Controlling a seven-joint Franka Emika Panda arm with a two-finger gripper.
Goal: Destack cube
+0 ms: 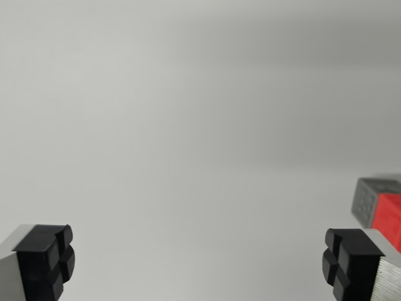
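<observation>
A cube stack [382, 210] shows at the wrist view's right edge: a red block on top with a grey block under it, cut off by the frame. My gripper [197, 260] is open, its black-padded fingertips [47, 257] far apart at the bottom corners, nothing between them. The right fingertip sits just below and in front of the stack, partly covering the red block. The stack lies outside the gap between the fingers, to the right.
A plain pale grey surface [188, 125] fills the rest of the view. No other objects or edges show.
</observation>
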